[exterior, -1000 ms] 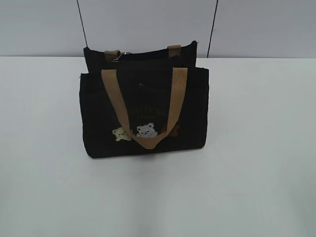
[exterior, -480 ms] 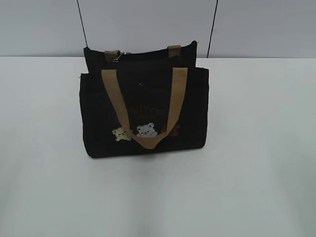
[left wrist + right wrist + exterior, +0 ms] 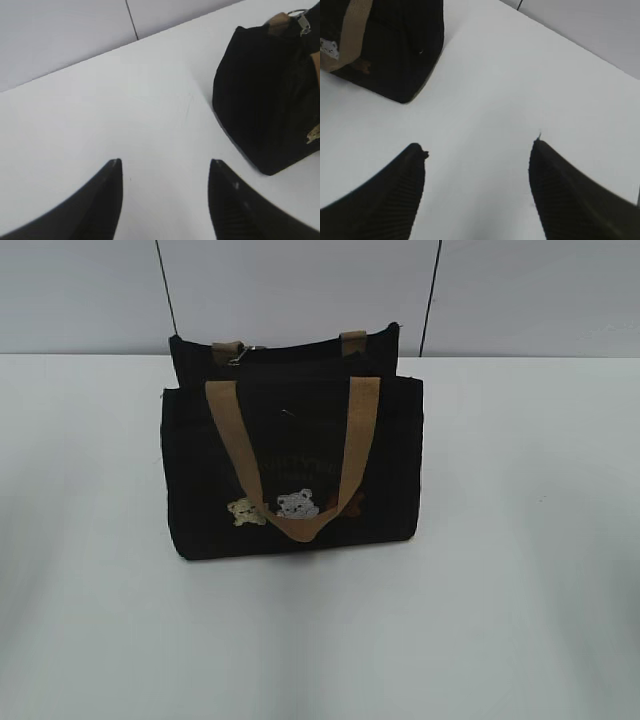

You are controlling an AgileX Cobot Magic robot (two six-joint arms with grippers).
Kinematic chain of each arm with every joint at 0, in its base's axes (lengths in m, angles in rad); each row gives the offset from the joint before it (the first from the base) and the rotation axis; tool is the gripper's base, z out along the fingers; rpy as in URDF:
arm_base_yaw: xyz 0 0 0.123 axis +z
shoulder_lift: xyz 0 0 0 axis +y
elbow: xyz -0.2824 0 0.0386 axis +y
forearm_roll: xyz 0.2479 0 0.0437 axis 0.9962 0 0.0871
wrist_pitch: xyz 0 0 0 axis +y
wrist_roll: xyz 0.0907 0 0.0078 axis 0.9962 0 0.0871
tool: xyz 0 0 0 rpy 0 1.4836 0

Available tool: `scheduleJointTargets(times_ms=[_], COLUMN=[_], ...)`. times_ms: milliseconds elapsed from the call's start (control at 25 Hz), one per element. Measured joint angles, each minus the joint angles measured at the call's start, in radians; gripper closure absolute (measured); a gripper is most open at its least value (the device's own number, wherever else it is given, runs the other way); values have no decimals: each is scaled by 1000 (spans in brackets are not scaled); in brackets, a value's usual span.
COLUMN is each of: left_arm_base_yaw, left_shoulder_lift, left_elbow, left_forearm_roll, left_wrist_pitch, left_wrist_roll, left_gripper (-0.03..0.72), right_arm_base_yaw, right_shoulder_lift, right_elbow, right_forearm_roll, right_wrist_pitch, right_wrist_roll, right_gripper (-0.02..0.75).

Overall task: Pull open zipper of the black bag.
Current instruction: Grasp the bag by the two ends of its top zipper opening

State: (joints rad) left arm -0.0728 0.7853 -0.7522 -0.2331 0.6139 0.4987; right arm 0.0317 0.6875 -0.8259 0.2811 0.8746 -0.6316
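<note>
The black bag (image 3: 295,455) stands upright on the white table, tan handles hanging over its front and bear patches low on it. Its zipper runs along the top edge, with a silvery pull tab (image 3: 243,354) at the back left. In the left wrist view the bag (image 3: 270,100) is at the upper right and the pull tab (image 3: 303,21) shows near its top corner. My left gripper (image 3: 166,162) is open over bare table, left of the bag. My right gripper (image 3: 477,145) is open over bare table, with the bag (image 3: 395,45) at the upper left. Neither arm shows in the exterior view.
The white table (image 3: 520,540) spreads around the bag on all sides. A pale wall (image 3: 300,290) with two dark vertical seams rises behind the table's far edge.
</note>
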Motion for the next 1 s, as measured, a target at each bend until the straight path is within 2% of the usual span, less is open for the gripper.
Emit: scheduleJointTargets(times_ms=[160,280,360,560,720,880,1000], left_arm_base_yaw=[0,0,0,0,0,0,0], left_shoulder_lift=[203,323,398,578,708,820,895], left_elbow=[-120,-202,-256,-355,-412,-470,-521], left_forearm_roll=[-152,-295,-374,-548,-606,-638,-683], left_wrist_pitch=[6,41,101,198,221,239,240], left_wrist_roll=[254,488,645,903,1081,1255,1328], left_gripper=[281,282,282,282,282,282,282], right_arm_base_yaw=[0,0,0,0,8,92,161], right_shoulder_lift=[132,231,282,412,518,631,721], right_elbow=[-58,-90,-113,-182,-255,-348,-416], right_forearm_roll=[21,98,182,422,582,615,620], right_wrist_pitch=[-51,-106,-125,-142,-147,-171,-203], right_wrist_roll=[-128,-239,-303,-499,-632,-729,-771], right_gripper=[239,239,239,239,239,253,289])
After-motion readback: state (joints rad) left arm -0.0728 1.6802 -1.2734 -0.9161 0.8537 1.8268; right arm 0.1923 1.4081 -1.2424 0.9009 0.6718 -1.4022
